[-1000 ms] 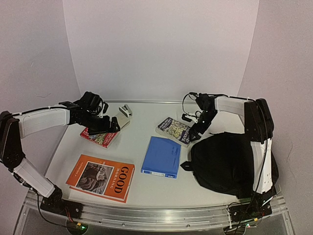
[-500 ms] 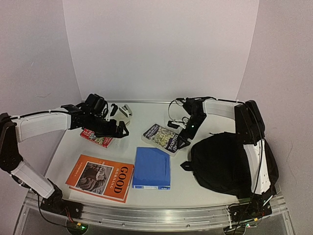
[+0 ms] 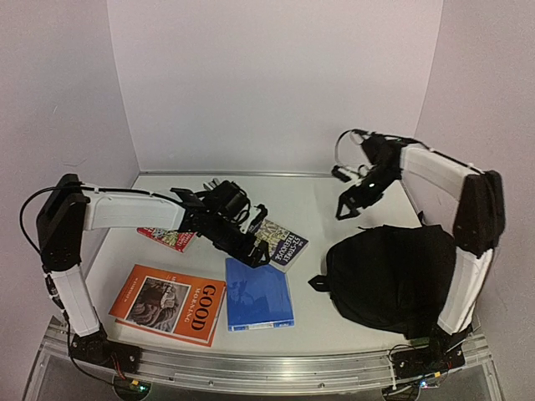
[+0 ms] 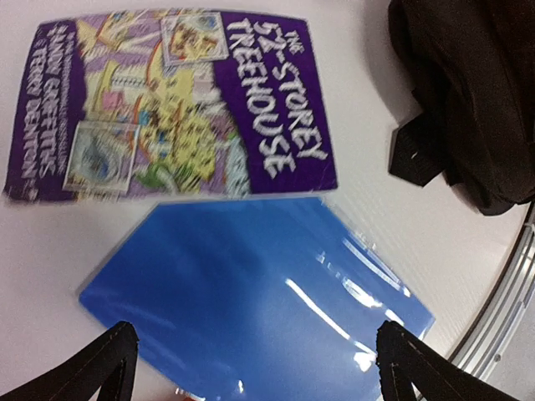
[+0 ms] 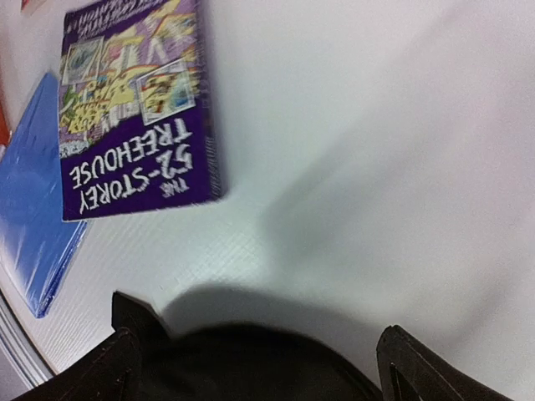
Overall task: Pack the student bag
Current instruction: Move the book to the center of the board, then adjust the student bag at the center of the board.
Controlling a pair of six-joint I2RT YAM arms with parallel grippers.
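Note:
The student bag point(image 3: 393, 276) is a black soft backpack lying at the right front of the table, closed side up. My left gripper point(image 3: 255, 246) is open and empty, hovering over the blue book point(image 3: 259, 294) and next to the purple "52-Storey Treehouse" book point(image 3: 282, 242). In the left wrist view the gripper point(image 4: 257, 334) is over the blue book point(image 4: 251, 292), with the purple book point(image 4: 167, 109) and the bag point(image 4: 468, 83) beyond. My right gripper point(image 3: 344, 207) is open and empty, raised behind the bag. The right wrist view shows the gripper point(image 5: 257, 334) above the bag point(image 5: 251, 368) and the purple book point(image 5: 134, 117).
An orange "Good Morning" book point(image 3: 171, 302) lies at the front left. A red book point(image 3: 167, 240) lies behind it, partly under my left arm. The table's metal front rail point(image 3: 267, 368) runs along the near edge. White walls enclose the back and sides.
My left arm has swung right from the red book to over the blue and purple books. My right gripper left the purple book and rose back right. Both books shifted left.

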